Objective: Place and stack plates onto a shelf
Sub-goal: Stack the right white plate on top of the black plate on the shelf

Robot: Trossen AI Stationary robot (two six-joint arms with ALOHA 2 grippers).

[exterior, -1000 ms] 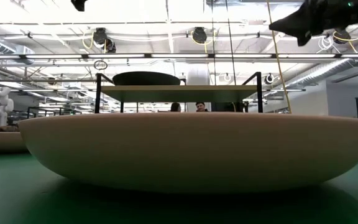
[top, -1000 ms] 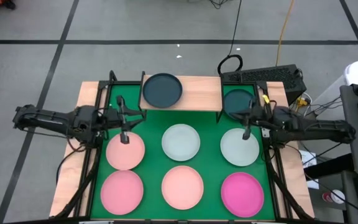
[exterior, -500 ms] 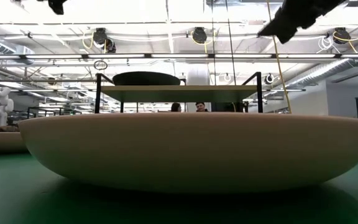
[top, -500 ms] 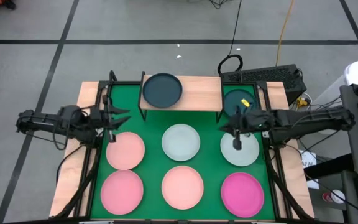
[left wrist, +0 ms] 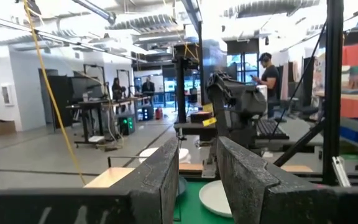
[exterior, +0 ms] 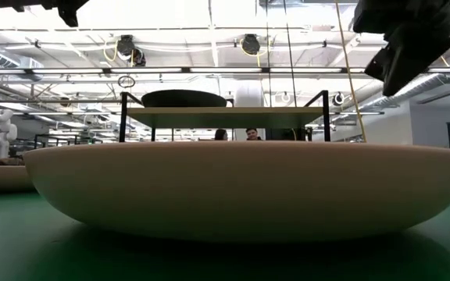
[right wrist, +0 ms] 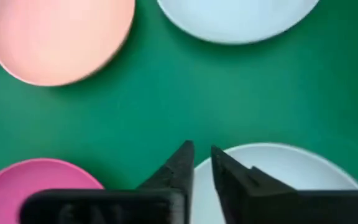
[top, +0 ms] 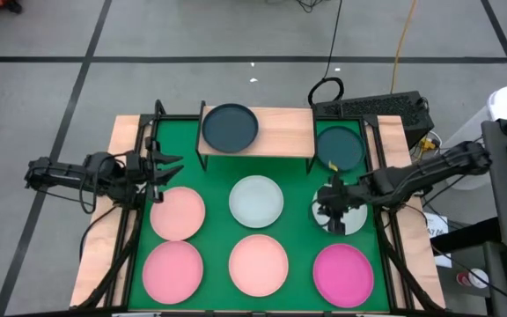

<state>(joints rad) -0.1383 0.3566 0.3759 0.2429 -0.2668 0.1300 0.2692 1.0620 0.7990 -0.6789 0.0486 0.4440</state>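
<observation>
Grey tiled floor point(top: 192, 35), exposed ceiling ducts point(exterior: 209, 47), distant desks point(left wrist: 98, 109).

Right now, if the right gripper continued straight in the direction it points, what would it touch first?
Probably the pale mint-white plate directly below. The right gripper points down at its near rim, fingers slightly apart, nothing between them. How high it hangs above the plate is unclear.

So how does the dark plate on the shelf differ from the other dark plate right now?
The dark plate on the shelf sits up on the light-wood shelf, toward its left end. The other dark plate lies down on the green table, just off the shelf's right end, near the back right corner. So the first looks placed, the second not yet. Neither gripper touches either. Both are round, shallow, dark teal and look equal in size.
</observation>
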